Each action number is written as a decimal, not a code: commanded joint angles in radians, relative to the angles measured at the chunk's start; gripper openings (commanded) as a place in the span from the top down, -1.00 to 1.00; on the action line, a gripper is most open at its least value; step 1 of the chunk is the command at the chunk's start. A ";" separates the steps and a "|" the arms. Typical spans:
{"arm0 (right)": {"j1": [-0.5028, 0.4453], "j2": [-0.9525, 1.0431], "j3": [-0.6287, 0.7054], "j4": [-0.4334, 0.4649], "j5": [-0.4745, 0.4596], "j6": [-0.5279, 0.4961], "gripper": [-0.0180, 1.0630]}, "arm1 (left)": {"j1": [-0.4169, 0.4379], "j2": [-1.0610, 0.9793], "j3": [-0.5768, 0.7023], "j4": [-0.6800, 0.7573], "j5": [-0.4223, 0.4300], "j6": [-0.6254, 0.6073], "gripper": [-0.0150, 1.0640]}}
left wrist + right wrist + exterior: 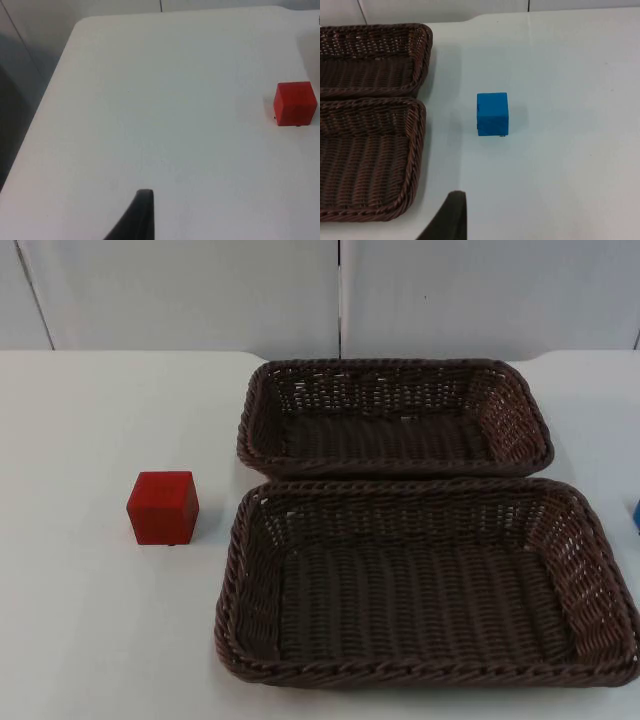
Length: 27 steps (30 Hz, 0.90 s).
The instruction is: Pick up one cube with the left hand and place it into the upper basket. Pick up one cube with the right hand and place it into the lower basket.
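Nothing is picked up yet: the red cube sits on the white table left of the two brown wicker baskets, the blue cube just right of them, and the upper basket and lower basket hold nothing. The left gripper and right gripper each hang back from their cube, and I cannot tell how their jaws stand. The next move, I judge, calls for the left arm to reach to the red cube and close on it.

Rough woven wicker baskets; smooth matt cubes; smooth white table.
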 commanded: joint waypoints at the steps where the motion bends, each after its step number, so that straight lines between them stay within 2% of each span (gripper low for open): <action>1: -0.005 0.006 0.003 -0.003 -0.012 0.000 -0.98 | 0.005 0.009 -0.020 0.002 -0.029 -0.005 -0.97; 14: -0.003 0.006 0.003 -0.003 -0.012 0.000 -0.98 | 0.005 0.175 -0.066 -0.022 -0.149 -0.006 -0.97; 18: -0.003 0.006 0.003 -0.003 -0.012 0.000 -0.98 | 0.005 0.292 -0.107 -0.038 -0.228 -0.006 -0.97; 27: -0.003 0.006 0.003 -0.003 -0.012 0.000 -0.98 | 0.005 0.483 -0.198 -0.098 -0.287 0.010 -0.97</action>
